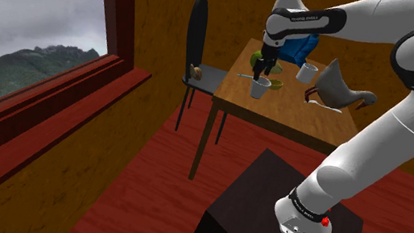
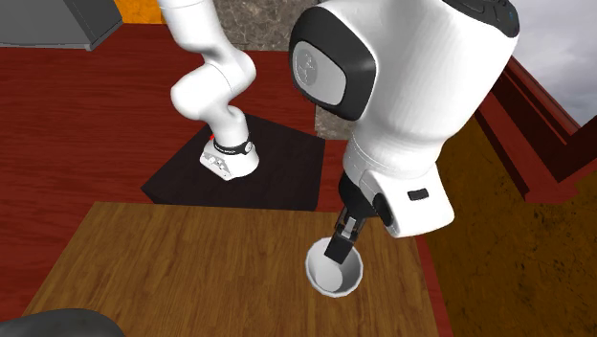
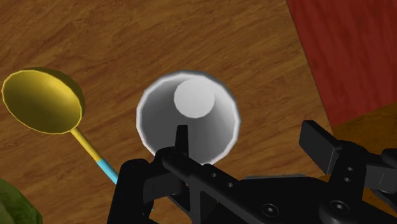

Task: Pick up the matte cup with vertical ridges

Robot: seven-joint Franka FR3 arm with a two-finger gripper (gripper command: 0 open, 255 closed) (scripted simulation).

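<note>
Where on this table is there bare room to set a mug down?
The free strip is the table's near edge, between the white cup and the grey figure. Toward the wall it is crowded: spoon, green object, blue object, second cup.

Upper centre of the shoulder view: wooden worktop (image 1: 294, 118) bearing a white mug (image 1: 308, 72), a grey bird-like figure (image 1: 338, 89) to its right, something blue (image 1: 309, 47) behind. Left of it, a dark chair (image 1: 198, 29); far left, a window (image 1: 31, 17) onto mountains. In the wrist view, lying on the wood, a yellow spoon (image 3: 43, 102) with a blue handle.
</note>
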